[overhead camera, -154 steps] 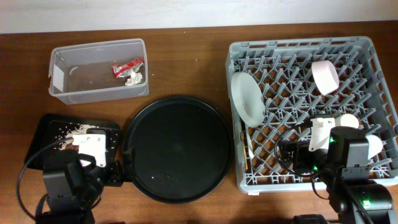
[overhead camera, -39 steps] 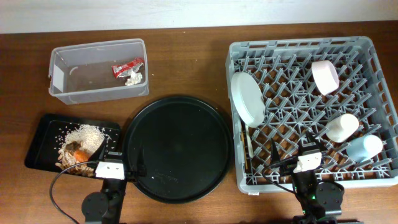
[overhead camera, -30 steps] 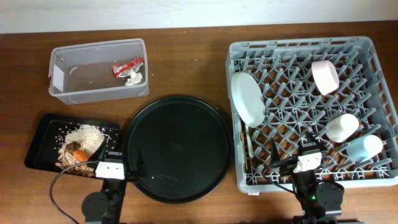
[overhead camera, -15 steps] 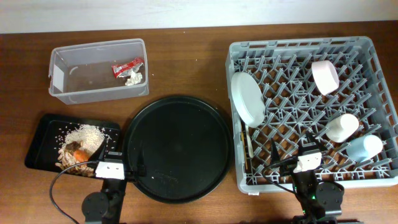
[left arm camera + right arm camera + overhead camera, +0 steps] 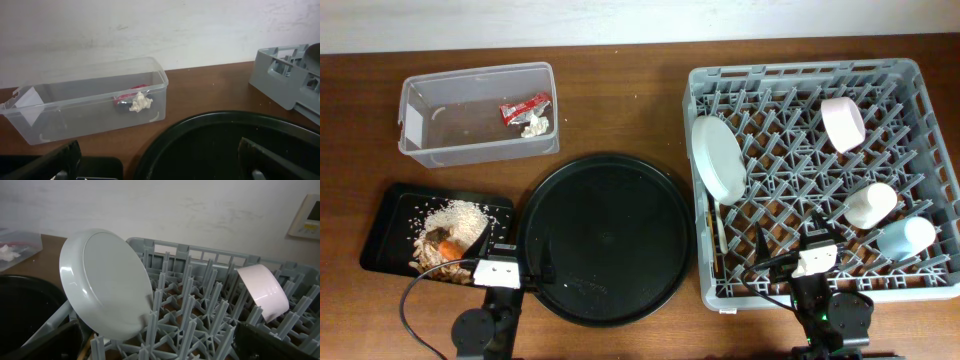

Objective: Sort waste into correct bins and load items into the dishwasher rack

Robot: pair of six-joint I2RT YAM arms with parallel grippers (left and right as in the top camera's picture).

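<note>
Edgewise, white plate [image 5: 718, 158] stands tilted, running along the rack's [image 5: 790, 72] left wall.

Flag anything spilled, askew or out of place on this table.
Loose rice grains lie scattered across the small black tray beyond the food heap, and a few crumbs dot the round black tray. Nothing else stands out.

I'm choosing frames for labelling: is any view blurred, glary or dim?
Overhead: sharp, evenly lit. Left wrist: clear bin fairly sharp, its near fingers dark and blurred. Right wrist: soft highlight on the white plate at its left rim, fingers blurred too.
</note>
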